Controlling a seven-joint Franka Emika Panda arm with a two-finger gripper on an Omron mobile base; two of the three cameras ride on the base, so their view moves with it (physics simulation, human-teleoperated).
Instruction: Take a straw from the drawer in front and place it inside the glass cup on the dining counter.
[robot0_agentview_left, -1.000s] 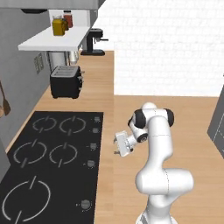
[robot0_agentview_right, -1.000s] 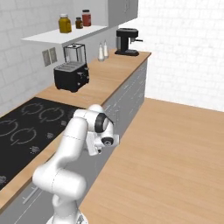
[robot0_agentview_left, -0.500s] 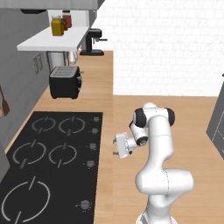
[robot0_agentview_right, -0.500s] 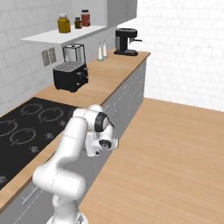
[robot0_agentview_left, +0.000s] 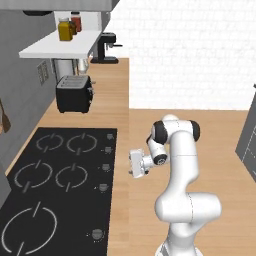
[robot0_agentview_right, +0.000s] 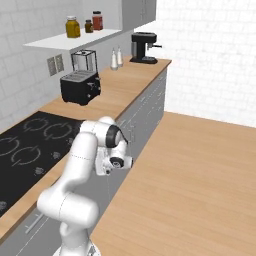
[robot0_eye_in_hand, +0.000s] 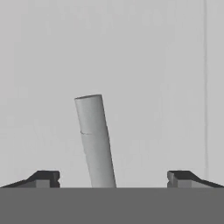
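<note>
As the arm bends down beside the wood counter (robot0_agentview_left: 116, 125) in the left base view, we see the gripper (robot0_agentview_left: 133, 165) at the counter's edge, just right of the black cooktop (robot0_agentview_left: 55, 185). It points in under the lip, and we cannot tell the jaw gap here. A black toaster (robot0_agentview_left: 74, 93) and a coffee machine (robot0_agentview_left: 105, 47) stand well behind.

In the right base view, the gripper (robot0_agentview_right: 106, 164) sits low against the grey cabinet face (robot0_agentview_right: 145, 107) below the counter. Its fingers are hidden by the hand.

In the hand view, the gripper (robot0_eye_in_hand: 113, 177) has its jaws wide apart, clamped on nothing, with one dark fingertip (robot0_eye_in_hand: 43, 177) at each side. The drawer front (robot0_eye_in_hand: 144, 65) lies straight ahead: flat, pale grey-white, plain, shut, with one thin vertical seam near the right edge. A grey round bar (robot0_eye_in_hand: 95, 140) stands between the jaws, nearer the left tip and touching neither. It is tilted slightly and has a faint ring line partway down. It is a handle.
</note>
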